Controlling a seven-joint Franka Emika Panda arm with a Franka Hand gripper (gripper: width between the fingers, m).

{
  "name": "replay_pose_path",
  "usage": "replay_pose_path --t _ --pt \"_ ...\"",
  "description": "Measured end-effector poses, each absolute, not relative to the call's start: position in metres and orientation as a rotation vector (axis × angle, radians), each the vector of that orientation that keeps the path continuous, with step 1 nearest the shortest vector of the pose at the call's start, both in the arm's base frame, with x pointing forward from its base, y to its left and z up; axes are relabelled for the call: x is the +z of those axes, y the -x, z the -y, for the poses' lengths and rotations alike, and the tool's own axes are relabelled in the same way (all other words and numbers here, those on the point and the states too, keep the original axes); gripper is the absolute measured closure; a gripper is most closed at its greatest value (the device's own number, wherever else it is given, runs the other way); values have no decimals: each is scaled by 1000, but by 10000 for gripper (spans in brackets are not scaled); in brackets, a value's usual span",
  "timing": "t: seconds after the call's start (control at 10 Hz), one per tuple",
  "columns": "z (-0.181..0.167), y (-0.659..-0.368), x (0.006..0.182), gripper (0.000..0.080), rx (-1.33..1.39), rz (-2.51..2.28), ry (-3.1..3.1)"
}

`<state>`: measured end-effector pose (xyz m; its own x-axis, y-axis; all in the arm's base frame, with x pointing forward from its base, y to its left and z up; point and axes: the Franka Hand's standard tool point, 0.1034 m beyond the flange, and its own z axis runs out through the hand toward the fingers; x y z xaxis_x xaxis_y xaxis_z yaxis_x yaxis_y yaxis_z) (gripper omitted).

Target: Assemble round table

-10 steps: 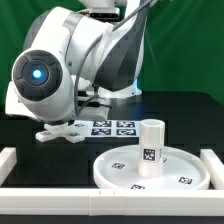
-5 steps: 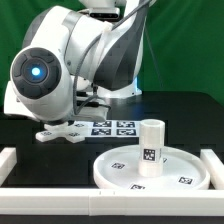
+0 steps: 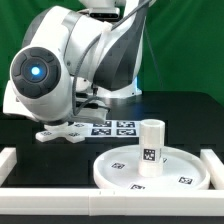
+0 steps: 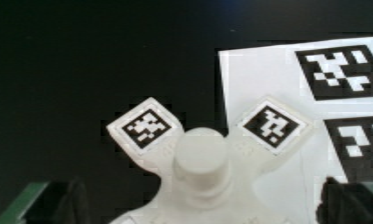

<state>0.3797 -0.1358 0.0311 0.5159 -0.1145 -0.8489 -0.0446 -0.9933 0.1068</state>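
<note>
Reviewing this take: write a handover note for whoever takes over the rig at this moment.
Gripper: open, jaws wide apart on either side of the base, not closed on it.
Disc: flat on the table.
Leg: upright on the disc's centre; whether it is fastened cannot be told.
Base: on the table, just to the exterior view's left of the marker board.
Done: leg set on disc.
Left: grasp the base and fit it on the leg.
</note>
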Motion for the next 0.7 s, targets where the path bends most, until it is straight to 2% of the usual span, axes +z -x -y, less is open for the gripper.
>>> replay_pose_path --t 0.3,0.7 --pt "132 -364 15 151 -1514 136 -2657" --pt "132 -345 12 151 -1572 155 -2628"
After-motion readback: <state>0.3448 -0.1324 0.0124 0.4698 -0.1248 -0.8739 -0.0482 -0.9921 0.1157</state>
